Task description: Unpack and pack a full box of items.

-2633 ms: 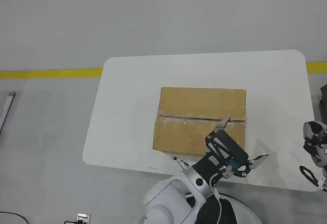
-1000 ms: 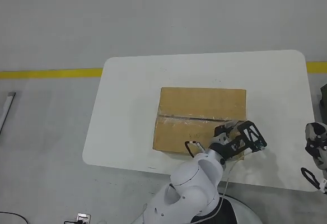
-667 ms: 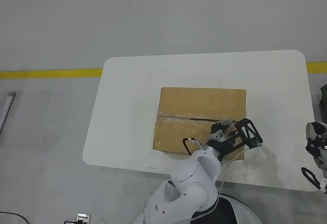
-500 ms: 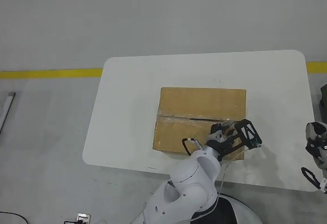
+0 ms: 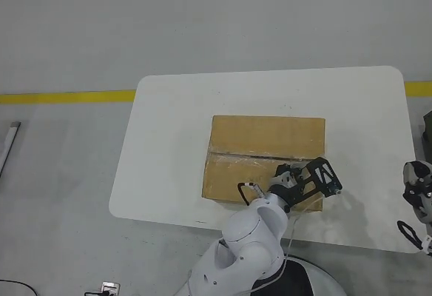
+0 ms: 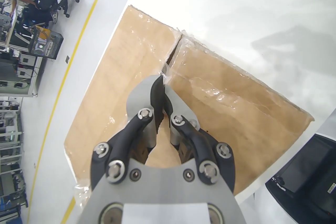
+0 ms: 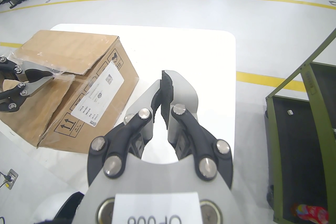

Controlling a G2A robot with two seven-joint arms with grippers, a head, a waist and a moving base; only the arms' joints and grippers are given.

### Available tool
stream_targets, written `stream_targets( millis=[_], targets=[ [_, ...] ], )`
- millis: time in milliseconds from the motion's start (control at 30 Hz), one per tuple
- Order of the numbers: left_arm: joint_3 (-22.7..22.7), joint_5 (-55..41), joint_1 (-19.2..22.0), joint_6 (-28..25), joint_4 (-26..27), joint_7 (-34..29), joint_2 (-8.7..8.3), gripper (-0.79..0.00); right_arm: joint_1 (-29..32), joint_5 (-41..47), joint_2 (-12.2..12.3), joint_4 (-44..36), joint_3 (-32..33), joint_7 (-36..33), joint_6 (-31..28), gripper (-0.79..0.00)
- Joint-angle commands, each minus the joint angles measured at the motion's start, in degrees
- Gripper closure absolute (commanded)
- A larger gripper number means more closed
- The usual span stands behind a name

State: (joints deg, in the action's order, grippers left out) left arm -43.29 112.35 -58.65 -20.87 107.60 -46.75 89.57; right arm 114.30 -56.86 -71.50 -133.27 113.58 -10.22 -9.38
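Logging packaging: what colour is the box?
The box is brown cardboard, clearest in the top view.

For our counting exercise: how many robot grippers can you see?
2. The left gripper rests on the taped seam of the box; the right gripper hangs beside the table.

We see a tan-brown box (image 5: 264, 144), its white label (image 7: 97, 95) with black print and arrows, white table (image 5: 168, 140), yellow line (image 5: 53, 97), grey floor (image 5: 53, 44), olive-green cart (image 7: 309, 83) with black inside.
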Motion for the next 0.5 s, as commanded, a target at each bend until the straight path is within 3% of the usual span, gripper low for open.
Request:
stream_targets(
  millis=[0,233,467],
  targets=[
    [-0.5,0.7,-0.4,0.3,0.6,0.0,-0.04,0.000,0.0,0.0,0.0,0.0,0.0,-0.1,-0.1,0.000],
    [-3.3,3.4,-2.2,0.2,3.7,0.4,-0.49,0.000,-0.6,-0.1,-0.1,-0.5,-0.6,-0.5,-0.3,0.000],
    [-8.9,5.9,-4.9,-0.1,8.9,-0.1,-1.29,0.000,-1.7,0.8,-0.2,-1.1,-1.8,-0.8,-1.0,0.000]
  ],
)
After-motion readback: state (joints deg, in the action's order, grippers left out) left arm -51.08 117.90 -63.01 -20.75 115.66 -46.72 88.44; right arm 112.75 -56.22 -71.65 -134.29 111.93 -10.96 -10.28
